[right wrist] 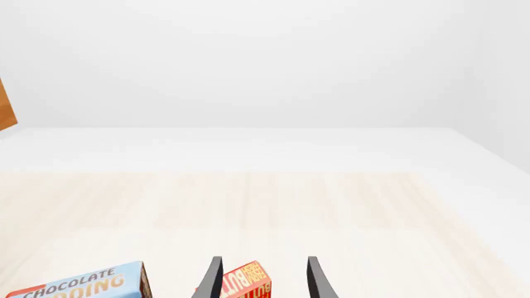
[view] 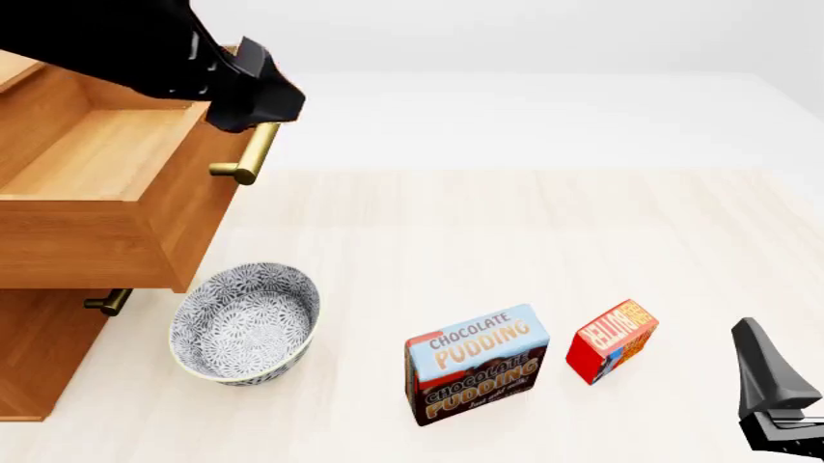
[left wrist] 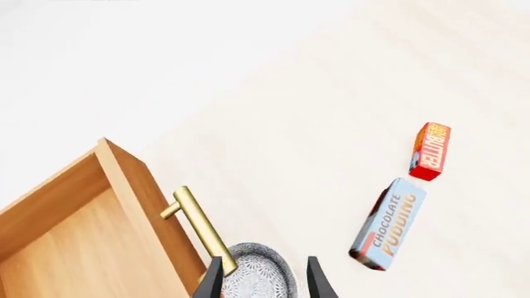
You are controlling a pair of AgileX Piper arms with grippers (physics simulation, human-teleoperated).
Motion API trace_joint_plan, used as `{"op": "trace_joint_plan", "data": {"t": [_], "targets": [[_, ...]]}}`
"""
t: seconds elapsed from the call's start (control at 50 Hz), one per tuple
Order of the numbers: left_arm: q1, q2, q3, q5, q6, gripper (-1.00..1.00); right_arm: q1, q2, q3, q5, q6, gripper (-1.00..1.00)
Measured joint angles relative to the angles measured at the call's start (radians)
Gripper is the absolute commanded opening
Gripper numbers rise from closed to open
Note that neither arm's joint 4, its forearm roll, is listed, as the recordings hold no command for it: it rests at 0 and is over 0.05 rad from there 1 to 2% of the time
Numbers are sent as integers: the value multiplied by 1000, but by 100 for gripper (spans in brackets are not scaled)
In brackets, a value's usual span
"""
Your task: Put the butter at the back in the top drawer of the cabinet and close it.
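Note:
The butter (view: pixel 613 340), a small red box, stands on the table at the front right beside the chocolate pudding box (view: pixel 477 365). The cabinet (view: pixel 39 357) stands at the left with its top drawer (view: pixel 103 159) pulled out, plain wood showing inside. My left gripper (left wrist: pixel 265 282) is open and hovers just above the drawer's brass handle (left wrist: pixel 198 226), whose end crosses one fingertip (left wrist: pixel 213 279). My right gripper (right wrist: pixel 265 282) is open, low at the front right, apart from the butter (right wrist: pixel 247 282), which shows between its fingers in the right wrist view.
A grey patterned bowl (view: pixel 245 323) sits on the table under the open drawer's front. A lower drawer's handle (view: pixel 110 302) pokes out behind it. The left arm (view: pixel 142 48) reaches over the drawer.

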Motion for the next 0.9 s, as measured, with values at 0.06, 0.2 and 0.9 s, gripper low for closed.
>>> {"op": "trace_joint_plan", "data": {"t": [0.06,0.2,0.9], "targets": [[-13,15,2,-12,3,100,0,0,0,0,0,100],[-45,52,5,-39,8,100,0,0,0,0,0,100],[-188,286,-32,-154,16,100,0,0,0,0,0,100]]}}
